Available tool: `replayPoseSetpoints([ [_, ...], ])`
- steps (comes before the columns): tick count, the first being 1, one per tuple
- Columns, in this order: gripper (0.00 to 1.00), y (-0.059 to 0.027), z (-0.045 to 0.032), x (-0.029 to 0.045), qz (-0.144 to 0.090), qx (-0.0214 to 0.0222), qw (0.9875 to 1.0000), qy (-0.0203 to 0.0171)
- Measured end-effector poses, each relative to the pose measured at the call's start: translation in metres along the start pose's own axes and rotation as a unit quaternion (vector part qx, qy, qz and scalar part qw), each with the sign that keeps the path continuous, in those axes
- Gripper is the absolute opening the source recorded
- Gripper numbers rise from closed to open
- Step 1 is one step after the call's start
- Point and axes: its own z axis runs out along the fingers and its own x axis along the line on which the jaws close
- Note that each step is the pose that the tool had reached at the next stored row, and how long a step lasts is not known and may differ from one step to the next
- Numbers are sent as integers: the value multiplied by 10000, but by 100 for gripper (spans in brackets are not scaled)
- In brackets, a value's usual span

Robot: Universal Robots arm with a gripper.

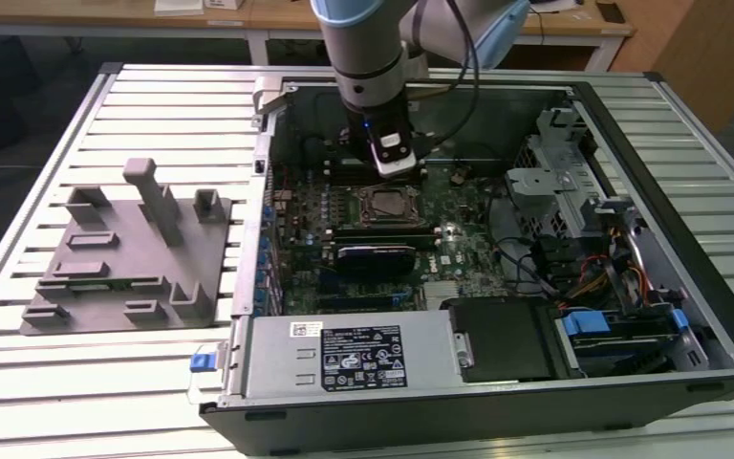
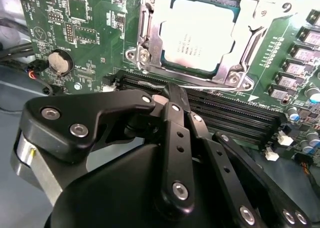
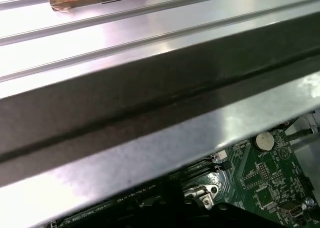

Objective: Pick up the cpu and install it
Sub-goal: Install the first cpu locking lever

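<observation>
A: Left to right in the exterior view: fixture (image 1: pixel 131 251) sat at 9 o'clock on the table, there as a parts stand by the look of it, then the case (image 1: pixel 673 316) lay open for top access to the board (image 1: pixel 469 253).

B: Cpu?

A: Cpu (image 2: pixel 197 34) was seated flat inside the socket frame (image 2: pixel 150 48), at 12 o'clock from the gripper (image 2: pixel 172 106) in the second wrist view.

B: Gripper state?

A: Fingers (image 2: pixel 175 138) narrow, nearly together, nothing held, hanging clear of the cpu.
</observation>
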Motion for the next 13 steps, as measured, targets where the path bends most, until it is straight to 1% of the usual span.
replayPoseSetpoints([
  [4, 11, -4, 21, 5, -9, 33, 10000, -13],
  [10, 11, -7, 34, 7, -29, 113, 9999, -47],
  [12, 11, -9, 42, 8, -35, 131, 9999, -56],
  [13, 11, -9, 43, 9, -35, 133, 9999, -56],
])
